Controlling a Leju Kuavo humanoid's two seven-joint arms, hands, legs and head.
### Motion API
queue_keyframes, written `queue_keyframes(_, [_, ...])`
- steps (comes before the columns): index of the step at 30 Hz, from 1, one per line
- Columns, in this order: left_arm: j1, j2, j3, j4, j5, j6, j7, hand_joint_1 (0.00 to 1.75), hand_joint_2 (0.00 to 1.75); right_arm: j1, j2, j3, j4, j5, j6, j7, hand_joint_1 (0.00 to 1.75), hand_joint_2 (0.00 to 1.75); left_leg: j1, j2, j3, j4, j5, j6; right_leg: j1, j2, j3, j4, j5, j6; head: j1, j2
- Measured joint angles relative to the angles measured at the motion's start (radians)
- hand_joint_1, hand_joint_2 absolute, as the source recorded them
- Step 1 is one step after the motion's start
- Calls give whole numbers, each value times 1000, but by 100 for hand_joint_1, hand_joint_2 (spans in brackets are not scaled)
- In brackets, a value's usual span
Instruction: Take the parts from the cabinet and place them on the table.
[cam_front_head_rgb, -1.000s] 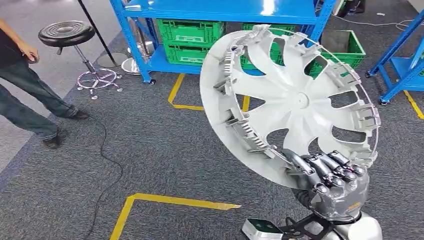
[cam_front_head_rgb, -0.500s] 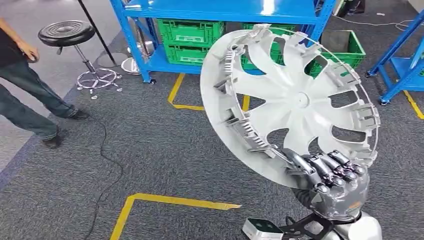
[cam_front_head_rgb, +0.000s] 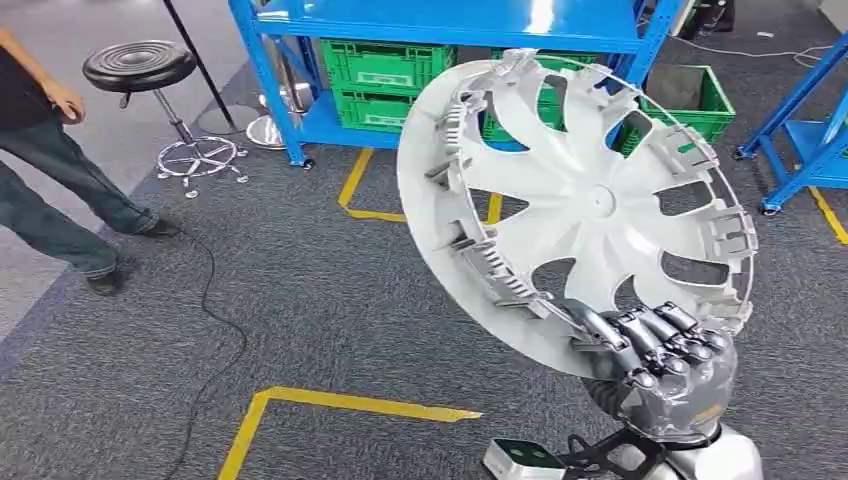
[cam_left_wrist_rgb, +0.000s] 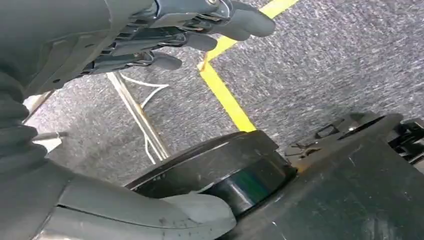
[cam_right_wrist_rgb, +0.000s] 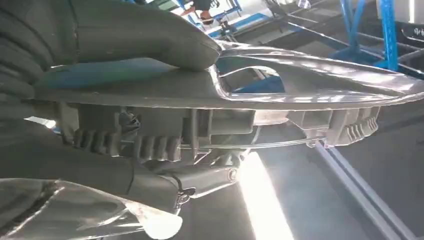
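A large silver wheel cover (cam_front_head_rgb: 585, 205) with curved spokes stands tilted on edge in front of me, inner side with clips toward the camera. My right hand (cam_front_head_rgb: 665, 375) grips its lower rim, fingers curled over the edge. In the right wrist view the wheel cover (cam_right_wrist_rgb: 280, 95) is seen edge-on with my thumb (cam_right_wrist_rgb: 145, 35) pressed on its face. My left hand (cam_left_wrist_rgb: 165, 35) hangs over the grey carpet, fingers loosely extended and holding nothing.
A blue shelf rack (cam_front_head_rgb: 440, 25) with green crates (cam_front_head_rgb: 385, 65) stands ahead, another green crate (cam_front_head_rgb: 695, 100) to its right. A black stool (cam_front_head_rgb: 140, 70) and a person (cam_front_head_rgb: 45, 160) are at the far left. Yellow floor tape (cam_front_head_rgb: 330, 405) and a black cable (cam_front_head_rgb: 205, 330) cross the carpet.
The whole view has shifted slightly; the wheel cover stays gripped in my right hand in the same pose.
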Motion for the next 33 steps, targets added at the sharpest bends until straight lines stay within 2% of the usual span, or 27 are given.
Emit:
queue_keyframes(3, [0, 1, 1, 0, 1, 2, 0, 0, 175, 4, 0, 0, 0, 0, 0, 0, 175, 175, 2, 0, -2, -2, 4, -8, 5, 0, -5, 8, 1, -14, -2, 0])
queue_keyframes(4, [-1, 3, 1, 0, 1, 2, 0, 0, 175, 3, 0, 0, 0, 0, 0, 0, 175, 175, 3, -1, -5, 3, -3, -13, -4, -4, -2, 3, 4, -21, -2, 0])
queue_keyframes(5, [-1, 1, 1, 0, 1, 2, 1, 0, 175, 3, 0, 0, 0, 0, 0, 0, 175, 175, 2, 9, -8, 18, -18, -20, -3, -7, -1, 3, 4, -25, -3, 0])
queue_keyframes(6, [-2, 2, 1, 0, 2, 2, 1, 0, 175, 3, 1, 0, 0, 0, 0, 1, 175, 175, 4, 16, -32, 79, -57, -28, -4, -11, -1, 3, 3, -34, -11, 0])
queue_keyframes(7, [-4, 3, 2, 0, 3, 2, 1, 0, 175, 3, 1, 0, 0, 0, 0, 0, 175, 175, 5, 17, -56, 136, -87, -32, -4, -13, -1, 3, 2, -35, -11, 0])
queue_keyframes(8, [-9, 4, 3, 0, 4, 2, 0, 0, 175, 3, 1, 0, 0, 0, 0, 0, 175, 175, 5, 19, -97, 240, -134, -36, -3, -18, -1, 3, 2, -37, -11, 0])
queue_keyframes(9, [-12, 4, 4, 0, 4, 2, 0, 0, 175, 3, 1, 0, 0, 0, 0, 0, 175, 175, 5, 19, -116, 288, -151, -37, -3, -20, -1, 3, 1, -37, -11, 0])
queue_keyframes(10, [-15, 4, 5, 0, 4, 2, 0, 0, 175, 3, 1, 1, 1, 0, 0, 0, 175, 175, 5, 19, -123, 317, -150, -37, -3, -22, -1, 3, 1, -37, -11, 0])
queue_keyframes(11, [-15, 4, 5, 0, 4, 2, 0, 0, 175, 3, 1, 1, 3, 0, 0, 0, 175, 175, 5, 19, -110, 297, -130, -35, -2, -22, 0, 3, 1, -37, -11, 0])
queue_keyframes(12, [-14, 4, 5, 0, 4, 2, 1, 0, 175, 3, 1, 1, 3, 0, 0, 0, 175, 175, 5, 21, -78, 230, -86, -32, -2, -22, 1, 3, 0, -36, -11, 0])
queue_keyframes(14, [-8, 2, 5, 0, 2, 2, 4, 0, 175, 2, 1, 1, 3, 0, 0, 0, 175, 175, 6, 25, 3, 52, 2, -26, -2, -20, 6, 3, -2, -34, -11, 0])
queue_keyframes(15, [-4, 2, 5, 0, 2, 2, 4, 0, 175, 2, 2, 1, 3, 0, 0, 0, 175, 175, 3, 26, 14, 30, -14, -24, 2, -19, 3, 3, -1, -30, -10, 0])
queue_keyframes(16, [-2, 1, 5, 0, 3, 2, 4, 0, 175, 2, 2, 1, 3, 0, 0, 0, 175, 175, 0, 26, 16, 11, -12, -19, 5, -17, -6, 6, 2, -25, -12, 0])
queue_keyframes(17, [-2, 0, 5, 0, 3, 2, 4, 0, 175, 1, 2, 1, 3, -1, 0, 0, 175, 175, 0, 25, 13, 2, -23, -12, 5, -18, -14, 6, 5, -19, -10, 0])
queue_keyframes(18, [-1, 0, 5, 0, 3, 3, 4, 0, 175, 2, 2, 1, 3, 0, 0, 0, 175, 175, 0, 24, 9, 5, -22, -10, 5, -21, -15, 3, 7, -15, -9, 0])
queue_keyframes(19, [-1, 0, 5, 0, 3, 3, 4, 0, 175, 1, 2, 2, 3, 0, 0, 0, 175, 175, 1, 23, 10, -2, -19, -4, 6, -23, -12, 1, 8, -8, -11, 0])
queue_keyframes(20, [-1, -2, 5, 0, 3, 3, 4, 0, 175, 2, 2, 2, 3, 0, 0, 0, 175, 175, 8, 23, 16, -10, -13, 5, 3, -22, -25, 9, -4, -2, -10, 0])
queue_keyframes(21, [-1, -3, 5, 0, 3, 3, 3, 0, 175, 1, 2, 2, 3, 0, 0, 0, 175, 175, 7, 23, 17, -11, -13, 8, 4, -18, -36, 41, -25, 0, -9, 0])
queue_keyframes(22, [-1, -3, 5, 0, 3, 3, 3, 0, 175, 0, 2, 2, 3, 0, 0, 0, 175, 175, 6, 24, 16, -11, -14, 14, 4, -16, -66, 104, -57, 0, -6, 0])
queue_keyframes(24, [0, -3, 5, 0, 3, 4, 4, 0, 175, 0, 2, 2, 3, 0, 0, 0, 175, 175, 2, 25, 16, -10, -15, 18, 4, -15, -147, 269, -121, 3, -8, 0])
queue_keyframes(25, [0, -3, 5, 0, 3, 4, 3, 0, 175, 0, 2, 2, 5, 0, 0, 0, 175, 175, 1, 25, 17, -10, -16, 19, 5, -15, -172, 314, -126, 3, -8, 0])
queue_keyframes(26, [1, -3, 5, 0, 3, 4, 4, 0, 175, 1, 2, 2, 6, 0, 0, 0, 175, 175, 0, 24, 19, -10, -17, 20, 5, -15, -174, 311, -108, 1, -8, 0])
queue_keyframes(27, [1, -3, 5, 0, 3, 4, 3, 0, 175, 1, 2, 2, 8, 0, 0, 0, 175, 175, -1, 22, 23, -9, -19, 21, 6, -15, -152, 259, -66, -2, -8, 0])
queue_keyframes(29, [1, -5, 5, 0, 2, 4, 3, 0, 175, 0, 2, 2, 8, 0, 0, 0, 175, 175, -3, 19, 33, -9, -25, 20, 10, -15, -65, 79, 28, -14, -8, 0])
queue_keyframes(30, [3, -6, 5, 0, 2, 4, 3, 0, 175, -2, 2, 2, 9, -1, 0, 0, 175, 175, -2, 19, 33, -9, -28, 17, 13, -15, -41, 32, 23, -23, -8, 0])
queue_keyframes(31, [2, -6, 5, 0, 2, 4, 3, 0, 175, -4, 2, 3, 9, -1, 0, 0, 175, 175, -9, 19, 25, 0, -30, 11, 14, -15, -23, 8, 22, -24, -9, 0])
queue_keyframes(33, [1, -4, 6, 0, 3, 4, 3, 0, 175, -7, 2, 4, 10, -2, 0, 0, 175, 175, -3, 19, 19, -3, -27, 2, 18, -11, -30, 8, 17, -26, -10, 0])
